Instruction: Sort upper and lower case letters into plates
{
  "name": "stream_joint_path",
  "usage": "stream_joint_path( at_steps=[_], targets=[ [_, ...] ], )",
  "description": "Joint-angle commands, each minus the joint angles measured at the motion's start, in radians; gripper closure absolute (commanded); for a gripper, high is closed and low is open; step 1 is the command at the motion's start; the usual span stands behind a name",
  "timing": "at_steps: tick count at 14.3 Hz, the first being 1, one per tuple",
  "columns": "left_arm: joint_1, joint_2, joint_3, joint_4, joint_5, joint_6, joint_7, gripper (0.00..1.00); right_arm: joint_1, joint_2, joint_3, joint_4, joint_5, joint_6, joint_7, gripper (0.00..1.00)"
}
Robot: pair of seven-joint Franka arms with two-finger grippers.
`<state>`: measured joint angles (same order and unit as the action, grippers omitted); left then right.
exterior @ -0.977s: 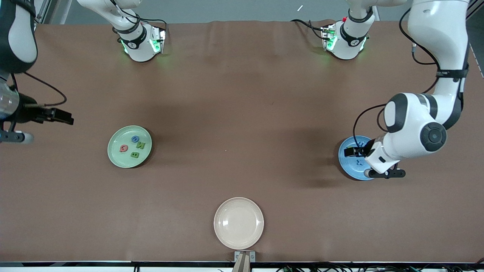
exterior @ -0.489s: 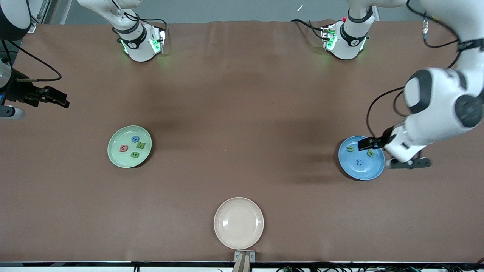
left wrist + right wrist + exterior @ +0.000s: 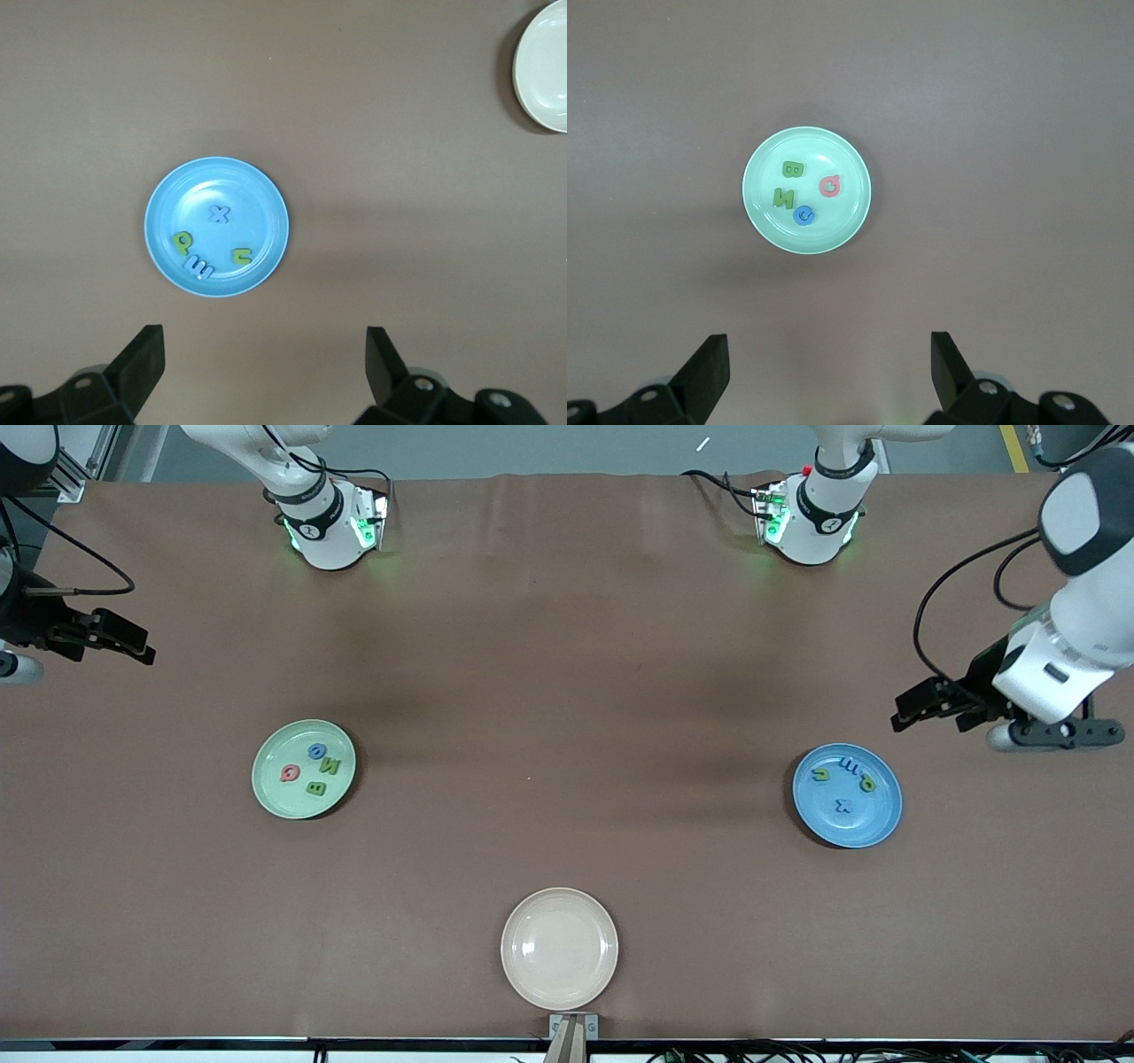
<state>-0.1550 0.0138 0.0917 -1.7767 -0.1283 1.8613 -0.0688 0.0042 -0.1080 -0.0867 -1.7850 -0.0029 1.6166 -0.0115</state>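
table (image 3: 567,646): brown matte cover, faintly creased | floor (image 3: 549,447): grey strip above table edge | light: soft, even

A round, shallow cream-beige plate (image 3: 559,948) sits on the table (image 3: 567,646), close to the edge nearest the front camera and about midway between the two ends. Nothing lies in it; its glossy inside catches a soft highlight. A part of the same plate (image 3: 542,62) shows at the edge of the left wrist view. The table is covered by a plain brown cloth with a faint crease running along its length in the middle. At the table's nearest edge, just beside the cream-beige plate, a small grey bracket (image 3: 572,1027) stands. A grey floor (image 3: 532,447) lies past the table's top edge, with a short white mark (image 3: 702,444) on it.
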Motion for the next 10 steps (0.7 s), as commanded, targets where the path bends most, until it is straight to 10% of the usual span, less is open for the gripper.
stream_joint_path(
  at_steps=[1,10],
  targets=[
    [0.02,-0.072,0.008,-0.024,0.058,-0.048,0.017,0.0,-0.01,-0.055,0.011,-0.042,0.011,0.014,-0.021,0.0],
    [0.078,-0.091,0.002,-0.012,0.095,-0.06,0.054,0.0,-0.016,-0.076,0.01,-0.037,-0.003,-0.007,-0.082,0.0]
  ],
)
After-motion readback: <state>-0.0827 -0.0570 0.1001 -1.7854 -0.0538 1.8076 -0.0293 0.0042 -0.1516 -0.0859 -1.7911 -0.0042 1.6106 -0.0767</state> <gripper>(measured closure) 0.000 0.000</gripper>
